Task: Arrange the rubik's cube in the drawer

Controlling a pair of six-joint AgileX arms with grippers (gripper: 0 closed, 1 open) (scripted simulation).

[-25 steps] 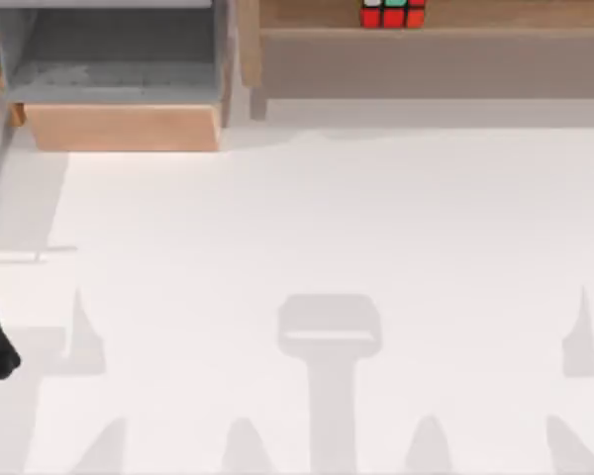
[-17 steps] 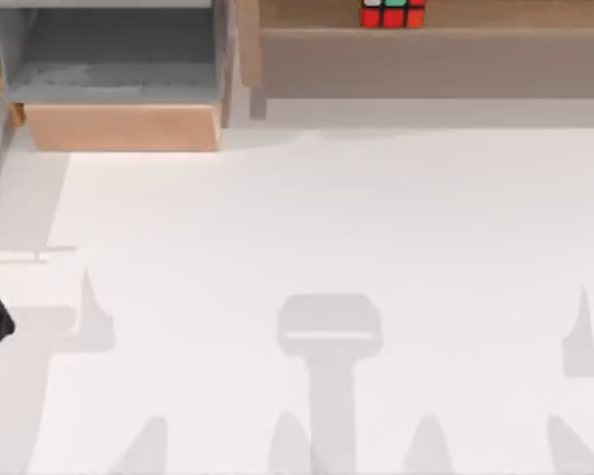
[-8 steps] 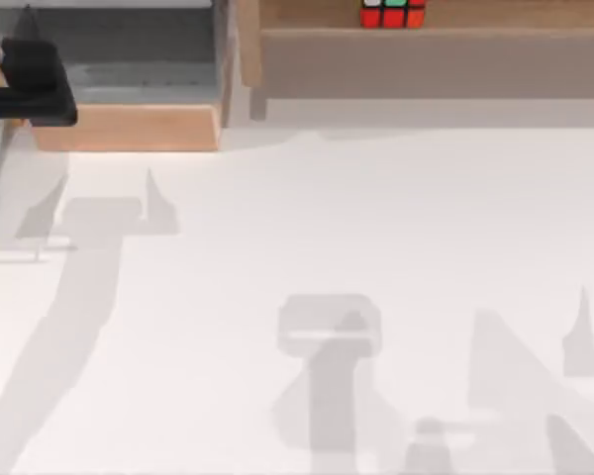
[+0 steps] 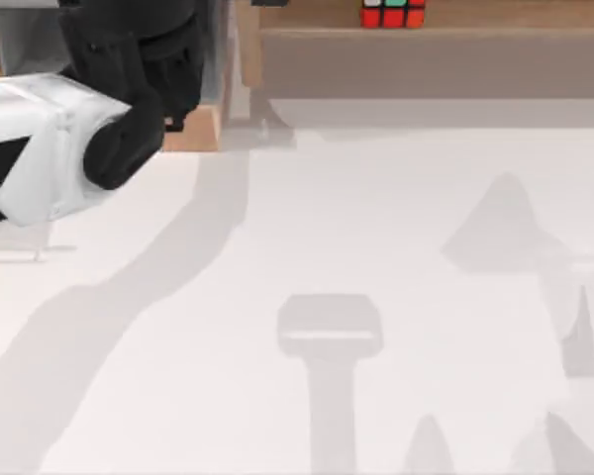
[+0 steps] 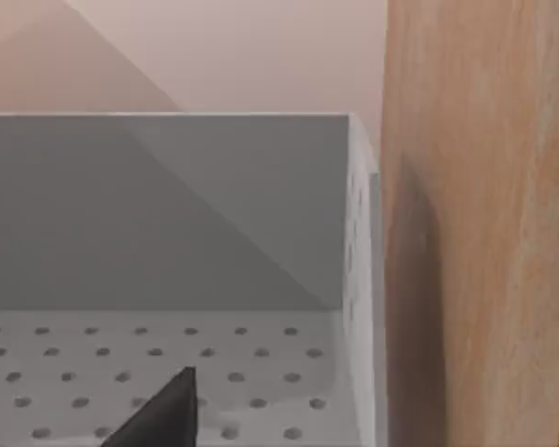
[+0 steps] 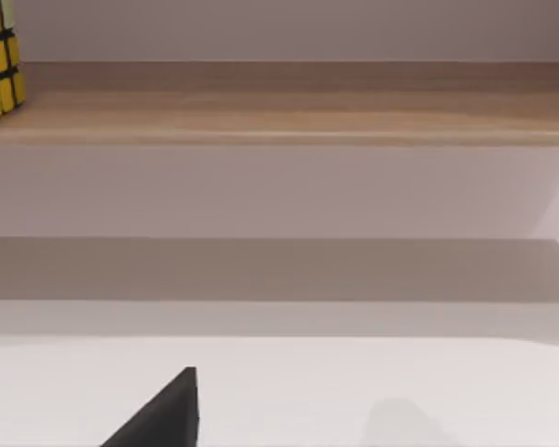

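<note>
Rubik's cube: on wooden shelf ledge at counter's far edge, untouched, well apart from drawer at far left, already open with left arm above it; jaws' state, either arm: cannot tell; pickup, transfer, placement all outstanding.

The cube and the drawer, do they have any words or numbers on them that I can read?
No words or numbers anywhere.
The cube on the wooden shelf has plain coloured squares, nothing written.
The drawer has a grey wall and a floor with little holes, no label.
The left arm over the drawer has no lettering.
</note>
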